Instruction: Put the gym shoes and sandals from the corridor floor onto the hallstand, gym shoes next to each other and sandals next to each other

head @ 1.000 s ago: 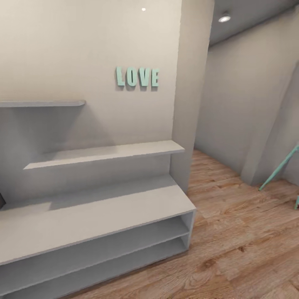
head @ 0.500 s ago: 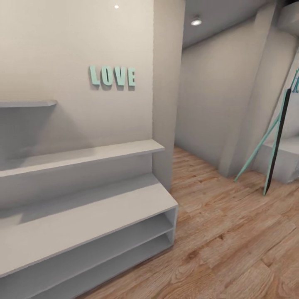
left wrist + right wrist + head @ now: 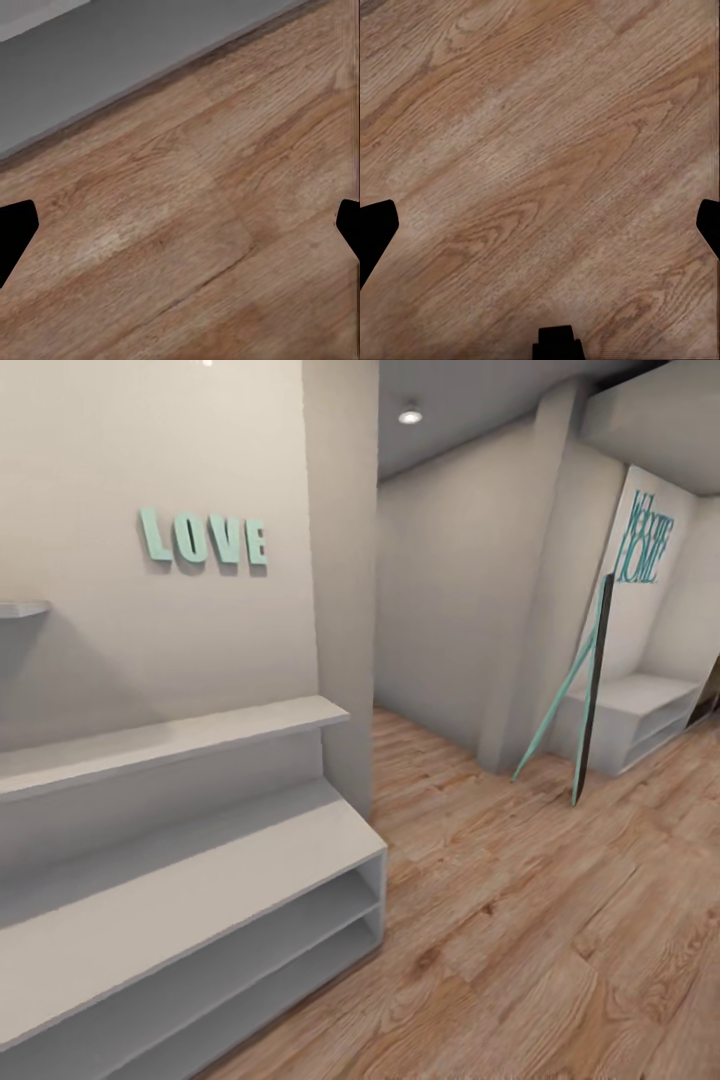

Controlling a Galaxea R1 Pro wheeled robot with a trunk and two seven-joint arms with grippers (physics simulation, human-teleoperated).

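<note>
The light-grey hallstand (image 3: 200, 860) fills the left of the head view, with a low two-tier open base, a grey back panel and stepped upper shelves, all bare. The wood-plank corridor floor (image 3: 520, 920) stretches to the right of it. The gym shoes and the sandals are out of view. My left gripper (image 3: 180, 225) hangs open over bare floor (image 3: 195, 240) beside a grey edge of the hallstand (image 3: 112, 60). My right gripper (image 3: 540, 225) is open too, above bare floor planks (image 3: 540, 150), with nothing between its fingers.
Teal "LOVE" letters (image 3: 203, 540) hang on the wall above the hallstand. A wall corner (image 3: 345, 610) juts out just right of it. Further right a teal-legged dark board (image 3: 590, 690) leans near a low white bench (image 3: 640, 715) under a "HOME" sign (image 3: 645, 540).
The whole head picture has slid left, so the camera has turned right: the hallstand has moved toward the left edge, and the leaning board, white bench and sign have come into view.
</note>
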